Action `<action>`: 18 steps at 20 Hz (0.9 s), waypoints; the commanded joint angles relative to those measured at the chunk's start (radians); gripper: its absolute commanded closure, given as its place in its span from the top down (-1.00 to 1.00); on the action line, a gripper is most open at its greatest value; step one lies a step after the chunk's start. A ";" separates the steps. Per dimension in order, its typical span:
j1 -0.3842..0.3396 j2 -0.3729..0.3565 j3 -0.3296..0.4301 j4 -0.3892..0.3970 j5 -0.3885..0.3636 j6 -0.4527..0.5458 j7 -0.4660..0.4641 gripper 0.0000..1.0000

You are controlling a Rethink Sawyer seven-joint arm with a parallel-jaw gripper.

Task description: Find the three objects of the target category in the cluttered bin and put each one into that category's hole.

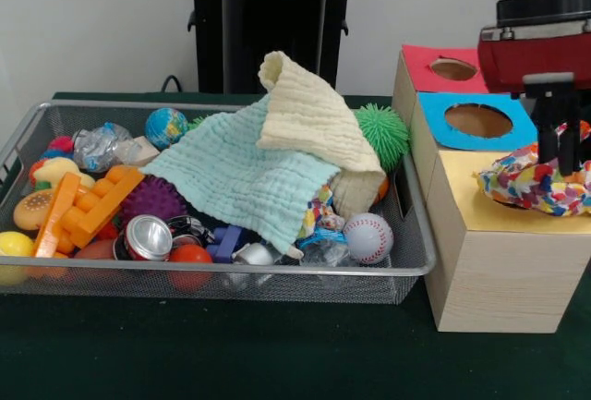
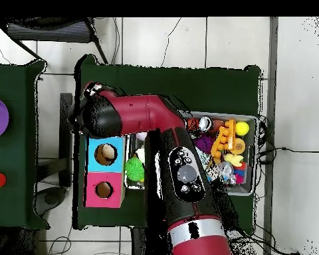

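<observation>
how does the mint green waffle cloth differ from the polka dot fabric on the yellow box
The mint-green waffle cloth is plain; the white polka-dot fabric piece is printed in many colours. The mint cloth lies spread over toys in the silver wire-mesh bin; the dotted piece sits bunched on the yellow-topped wooden box, under the gripper. Both are soft cloth.

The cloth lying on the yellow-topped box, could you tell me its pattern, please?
White with multicoloured polka dots; the cloth shows best in the front view.
</observation>
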 commanded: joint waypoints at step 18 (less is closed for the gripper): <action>-0.034 -0.066 0.024 0.042 -0.057 0.354 -0.094 1.00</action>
